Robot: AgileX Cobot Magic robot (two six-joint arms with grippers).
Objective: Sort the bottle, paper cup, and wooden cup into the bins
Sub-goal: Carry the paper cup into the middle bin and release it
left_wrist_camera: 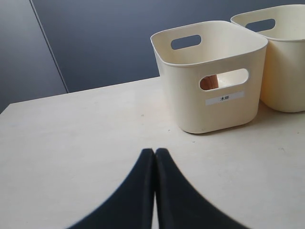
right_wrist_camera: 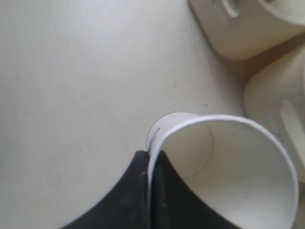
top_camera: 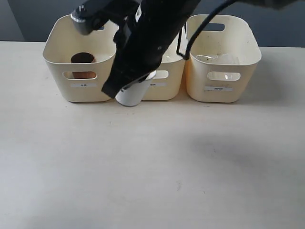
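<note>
In the outside camera, the right arm (top_camera: pixel 143 43) reached across the middle and hid most of the middle bin (top_camera: pixel 167 80). The paper cup (top_camera: pixel 131 94) hung under it, roughly upright and just in front of that bin's front wall; it was clear of the table (top_camera: pixel 143 181). The wooden cup (top_camera: pixel 82 58) sat in the left bin (top_camera: pixel 51 50) and the bottle (top_camera: pixel 219 58) in the right bin (top_camera: pixel 249 53).

In the left wrist camera, the left pincer (left_wrist_camera: pixel 155 152) was closed on nothing, well apart from the bins.

In the right wrist camera, the right pincer (right_wrist_camera: pixel 150 158) pinched the cup's rim, one finger inside and one outside. The bin lay close beyond the cup, so the cup likely needed lifting over the wall first; the table on the near side was open.
</note>
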